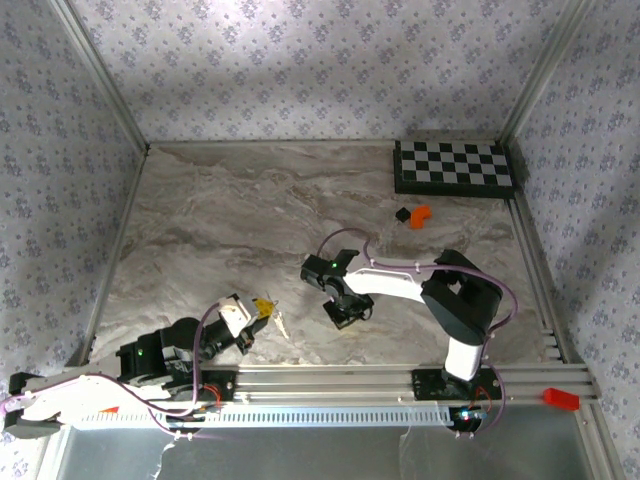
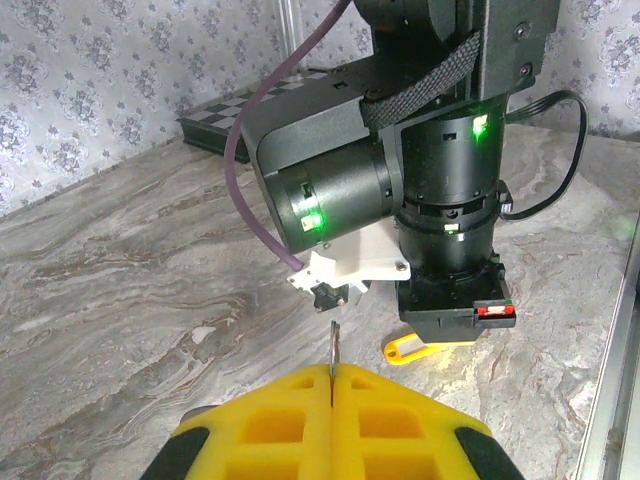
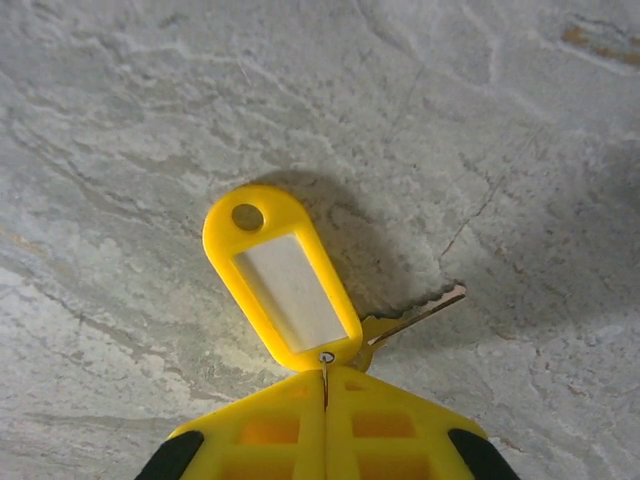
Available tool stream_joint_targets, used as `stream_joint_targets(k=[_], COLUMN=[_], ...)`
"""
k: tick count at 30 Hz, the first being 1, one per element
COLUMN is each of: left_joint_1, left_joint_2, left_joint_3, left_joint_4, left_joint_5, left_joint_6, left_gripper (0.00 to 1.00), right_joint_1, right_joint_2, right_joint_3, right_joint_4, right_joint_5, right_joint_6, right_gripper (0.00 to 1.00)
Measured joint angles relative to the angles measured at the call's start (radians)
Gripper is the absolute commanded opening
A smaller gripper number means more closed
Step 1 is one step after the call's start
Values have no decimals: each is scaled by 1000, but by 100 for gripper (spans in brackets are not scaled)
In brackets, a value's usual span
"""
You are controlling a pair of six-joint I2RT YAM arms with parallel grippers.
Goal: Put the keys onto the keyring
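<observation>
Where the yellow pads of the right gripper (image 3: 325, 392) meet, a thin wire of the keyring (image 3: 325, 362) runs between them, and the jaws are pressed together on it. It is seen edge-on, so its full loop cannot be made out.

The yellow-headed key (image 3: 408, 319) lies flat on the table (image 3: 150, 100) just beyond the pads. In the right wrist view its long axis slants from lower left to upper right, with the head by the ring and the blade tip pointing up and right, away from the gripper. A yellow tag (image 3: 285, 270) with a white label overlaps the head. Its long axis leans up and left, with the hole at the far end.

From above, the right arm reaches left from its base, elbow raised and wrist bent so the gripper points down at the table.

The left arm lies low along the near edge. The left gripper (image 2: 332, 378) is nearly level and faces the right wrist, with its pads clamped on a flat silvery piece (image 2: 333, 345). This stands upright and edge-on, and whether it is a key I cannot tell.

A checkerboard (image 1: 455, 167) sits in the far right corner, well apart.
</observation>
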Motion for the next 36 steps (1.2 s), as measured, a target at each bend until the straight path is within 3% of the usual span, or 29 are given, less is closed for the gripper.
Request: stream_joint_targets(k=[8, 18, 25, 31, 36], left_joint_1=[0, 0, 2, 2, 2], left_joint_2=[0, 48, 154, 221, 245], left_joint_3=[0, 20, 76, 118, 160], left_joint_4=[0, 0, 32, 72, 119], left_joint_5=[0, 31, 159, 285, 352], left_joint_6=[0, -5, -10, -3, 2], left_gripper=[0, 0, 0, 0, 0], right_joint_1=[0, 45, 57, 69, 103], right_joint_2=[-122, -555, -844, -928, -944], right_joint_3=[-64, -219, -312, -311, -310], right_joint_4=[83, 296, 451, 512, 527], right_joint_5=[0, -24, -190, -392, -470], right_joint_6=[-23, -172, -278, -353, -404], right_gripper=[1, 1, 4, 0, 0])
